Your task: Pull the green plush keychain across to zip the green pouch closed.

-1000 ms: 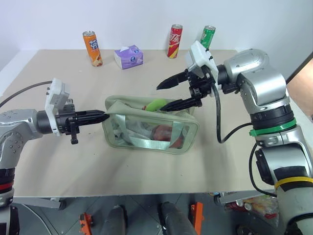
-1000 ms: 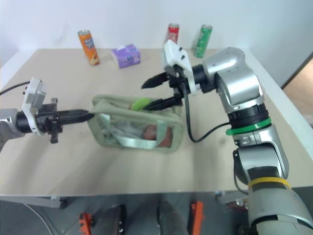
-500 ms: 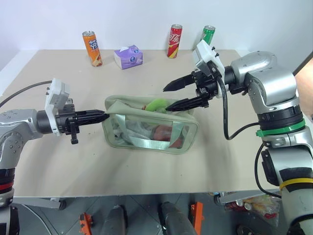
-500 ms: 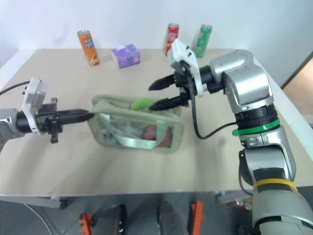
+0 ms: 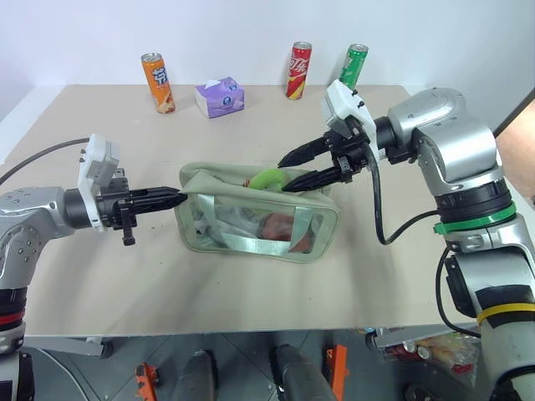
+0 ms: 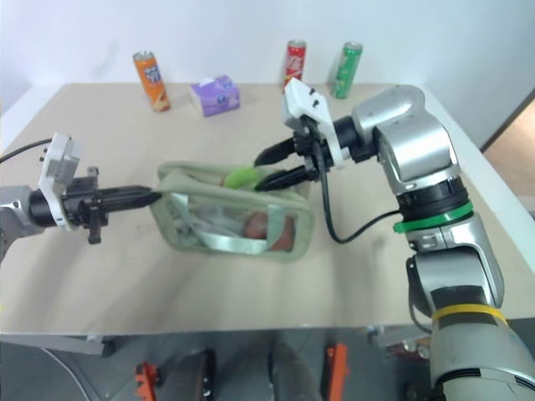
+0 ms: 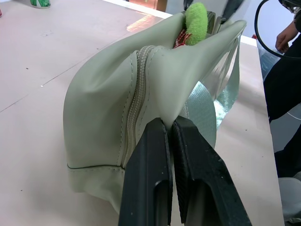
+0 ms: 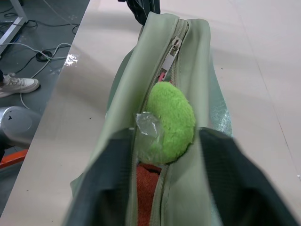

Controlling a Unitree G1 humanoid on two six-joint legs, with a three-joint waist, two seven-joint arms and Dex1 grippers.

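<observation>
The green pouch (image 5: 251,225) lies on the table, its top zipper (image 7: 134,103) partly open. The green plush keychain (image 5: 267,178) sits on the top seam, nearer the pouch's right end, and it is also clear in the right wrist view (image 8: 169,120). My left gripper (image 5: 180,198) is shut on the fabric at the pouch's left end (image 7: 170,127). My right gripper (image 5: 284,174) reaches in from the right, pointing left and slightly down. Its fingers stand one on each side of the plush with a gap still between them. Reddish items show through the clear front panel.
An orange can (image 5: 157,82), a purple tissue pack (image 5: 220,96), a red can (image 5: 299,70) and a green can (image 5: 355,63) line the table's far edge. A person's hand (image 5: 514,138) shows at the right edge. Bare tabletop (image 5: 100,276) lies in front of the pouch.
My right gripper's fingers have narrowed around the plush and their tips have sunk slightly onto the pouch's top. The left gripper and the pouch have stayed still.
</observation>
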